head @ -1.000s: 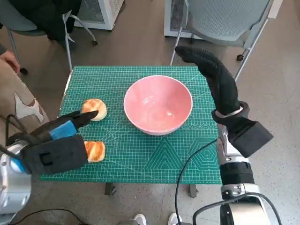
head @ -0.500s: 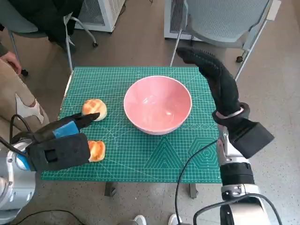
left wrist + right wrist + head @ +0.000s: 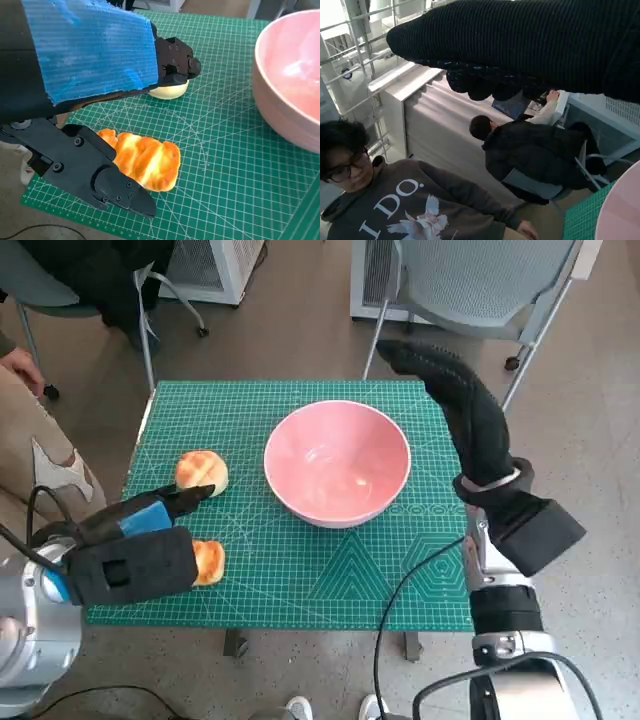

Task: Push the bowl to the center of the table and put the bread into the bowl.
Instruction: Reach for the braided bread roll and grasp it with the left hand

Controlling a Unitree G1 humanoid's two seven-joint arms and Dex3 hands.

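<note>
Golden-brown and glossy, one piece of bread [image 3: 207, 561] lies on the green cutting mat [image 3: 340, 580] right beside the left robot hand [image 3: 135, 545]. In the left wrist view this flattish, lumpy piece [image 3: 142, 160] sits between the hand's fingers [image 3: 107, 182], spread above and below it; whether they touch it cannot be told. The hand is released, holding nothing. A second, rounder and paler bun [image 3: 201, 472] lies further from the robot on the mat, just past the fingertips [image 3: 195, 495].

The pink bowl [image 3: 337, 462] stands near the middle of the counter, smooth and shiny, wide-mouthed, with nothing in it. It is about as near to the left robot hand as to the right one.

The right robot hand [image 3: 455, 405], in its black knitted glove, hangs over the counter's far right edge beside the bowl, fingers stretched out and grasping nothing. The mat is printed with a fine white grid.
</note>
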